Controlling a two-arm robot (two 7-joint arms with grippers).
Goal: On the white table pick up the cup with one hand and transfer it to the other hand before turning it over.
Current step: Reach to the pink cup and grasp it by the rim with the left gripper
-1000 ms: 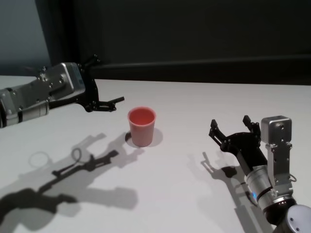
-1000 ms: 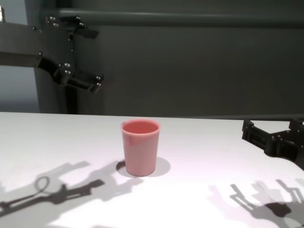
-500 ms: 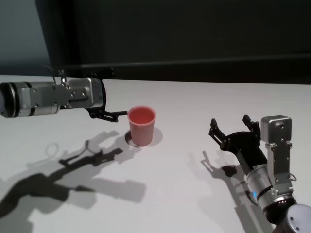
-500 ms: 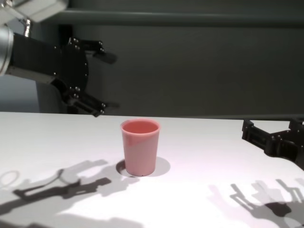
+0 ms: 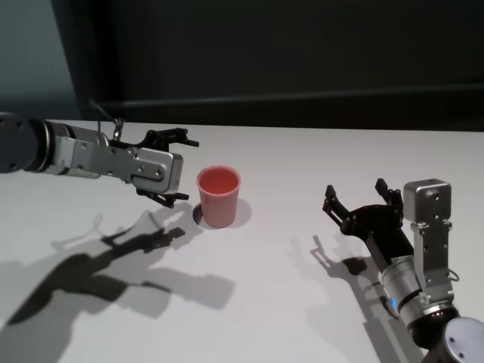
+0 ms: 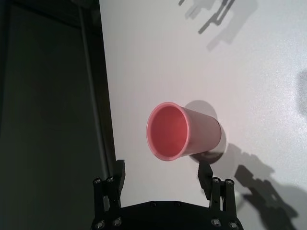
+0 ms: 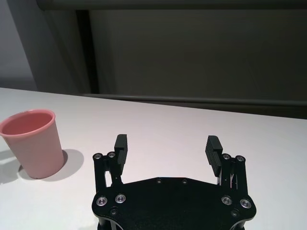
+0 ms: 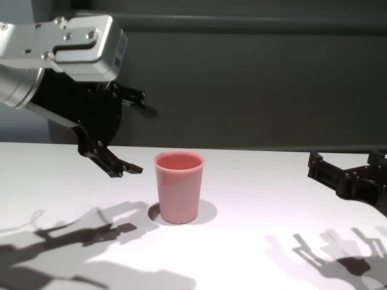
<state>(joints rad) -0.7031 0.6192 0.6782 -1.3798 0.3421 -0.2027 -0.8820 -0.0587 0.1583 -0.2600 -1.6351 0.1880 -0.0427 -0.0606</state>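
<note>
The cup (image 5: 219,196) is positioned upright on the white counter (image 5: 287,302), rim uppermost, roughly at the centre of the work area between the two arms. A shadow is cast on the counter behind and around its base. The left claw (image 5: 181,170) is held just beside the cup on the robot's left, slightly above the height of the cup's rim, and is turned sideways so that its opening is directed at the cup. Its fingers (image 8: 124,167) are spread wide and released; no contact with the cup is seen, and a narrow gap is visible between the lower fingertip and the cup wall in the chest view. In the left wrist view the cup (image 6: 180,132) is framed ahead of the two fingers, clear of both. The left arm's shadow is thrown across the counter toward the near edge. The right claw (image 5: 361,200) is parked well apart from the cup on the robot's right, low over the counter, with its fingers (image 7: 212,149) spread apart and nothing held. In the right wrist view the cup (image 7: 33,141) is seen off to one side, untouched.
</note>
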